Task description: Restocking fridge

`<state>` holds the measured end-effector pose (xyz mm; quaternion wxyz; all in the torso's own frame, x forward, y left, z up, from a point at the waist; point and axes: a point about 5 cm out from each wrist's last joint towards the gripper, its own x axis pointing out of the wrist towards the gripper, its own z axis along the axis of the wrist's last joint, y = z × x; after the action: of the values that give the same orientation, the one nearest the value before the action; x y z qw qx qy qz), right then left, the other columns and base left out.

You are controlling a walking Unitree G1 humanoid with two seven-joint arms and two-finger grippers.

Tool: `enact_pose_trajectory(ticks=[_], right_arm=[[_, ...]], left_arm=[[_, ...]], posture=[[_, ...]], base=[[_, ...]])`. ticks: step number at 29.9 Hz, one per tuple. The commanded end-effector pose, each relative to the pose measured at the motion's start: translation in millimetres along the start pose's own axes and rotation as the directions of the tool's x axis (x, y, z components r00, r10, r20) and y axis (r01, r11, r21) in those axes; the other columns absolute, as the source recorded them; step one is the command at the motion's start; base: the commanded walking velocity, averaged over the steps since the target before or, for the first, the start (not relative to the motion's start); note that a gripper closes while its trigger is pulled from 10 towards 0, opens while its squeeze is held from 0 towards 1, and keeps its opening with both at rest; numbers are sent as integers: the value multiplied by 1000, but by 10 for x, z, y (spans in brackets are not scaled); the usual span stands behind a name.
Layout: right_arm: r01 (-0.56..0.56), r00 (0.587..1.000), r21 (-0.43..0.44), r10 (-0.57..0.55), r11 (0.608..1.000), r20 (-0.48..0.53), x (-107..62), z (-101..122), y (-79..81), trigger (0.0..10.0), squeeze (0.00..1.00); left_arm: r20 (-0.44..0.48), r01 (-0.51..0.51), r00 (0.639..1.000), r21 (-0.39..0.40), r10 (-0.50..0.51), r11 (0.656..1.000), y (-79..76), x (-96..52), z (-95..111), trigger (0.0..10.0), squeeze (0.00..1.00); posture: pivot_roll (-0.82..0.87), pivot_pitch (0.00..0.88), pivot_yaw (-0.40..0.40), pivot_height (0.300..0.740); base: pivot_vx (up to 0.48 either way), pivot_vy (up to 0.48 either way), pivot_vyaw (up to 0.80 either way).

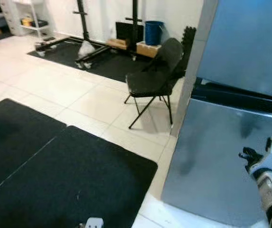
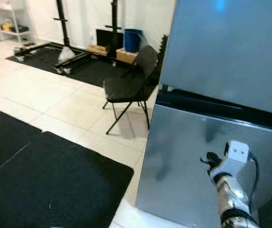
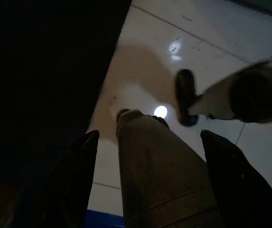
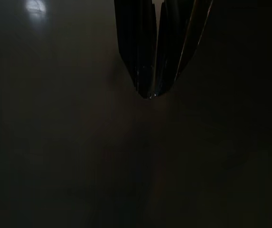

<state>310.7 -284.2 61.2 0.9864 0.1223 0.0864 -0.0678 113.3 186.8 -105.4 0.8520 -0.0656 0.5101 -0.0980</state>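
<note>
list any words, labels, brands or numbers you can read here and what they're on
None can be read.
Fridge: plain silver doors, no visible badge or label.
Blue bucket: no legible print.
Right gripper: white block behind it shows no text.
Shelf items: too small and blurred.

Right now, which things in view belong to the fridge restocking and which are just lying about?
Job:
fridge, doors closed
right gripper, raised at its lower door, fingers together

Lying about:
black folding chair
blue bucket
black floor mats
white shelf unit
</note>
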Motion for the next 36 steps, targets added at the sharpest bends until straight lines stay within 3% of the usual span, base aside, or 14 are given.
enact_pose_trajectory(ticks=[1,5,7,8,12,20,36], right_arm=[[3,1000,-14,-3,1000,-8,-18,-2,-42,10000,0],[-125,992,-36,124,992,-20,55,11,169,10000,0],[-225,974,-53,223,973,-30,90,4,331,10000,0],[-225,974,-53,223,973,-30,90,4,331,10000,0],[-339,941,-81,338,937,-20,165,66,596,10000,0],[-361,931,-130,365,923,5,266,228,783,10000,0],[-275,960,-248,277,929,-26,419,495,858,10000,0]], left_arm=[[-32,6,999,6,-6,1000,-3,-16,-79,10000,0],[-34,8,999,10,-8,1000,-3,-18,-85,10000,0],[-33,10,999,11,-10,1000,-6,-17,-85,10000,0],[-33,10,999,11,-10,1000,-6,-17,-85,10000,0],[-37,14,999,14,-13,1000,-6,-27,-113,10000,0],[-66,18,998,17,-17,1000,4,-77,-260,10000,0],[-71,20,997,27,-18,999,140,-273,-548,10000,0]], posture=[[-30,0,-14,740],[-30,0,-13,740],[-28,0,-12,740],[-28,0,-12,740],[-30,0,-9,740],[-16,0,-11,740],[74,4,-36,740]], base=[[0,0,-756],[0,0,0],[0,0,0],[0,0,0],[0,0,0],[0,0,0],[0,0,0]])
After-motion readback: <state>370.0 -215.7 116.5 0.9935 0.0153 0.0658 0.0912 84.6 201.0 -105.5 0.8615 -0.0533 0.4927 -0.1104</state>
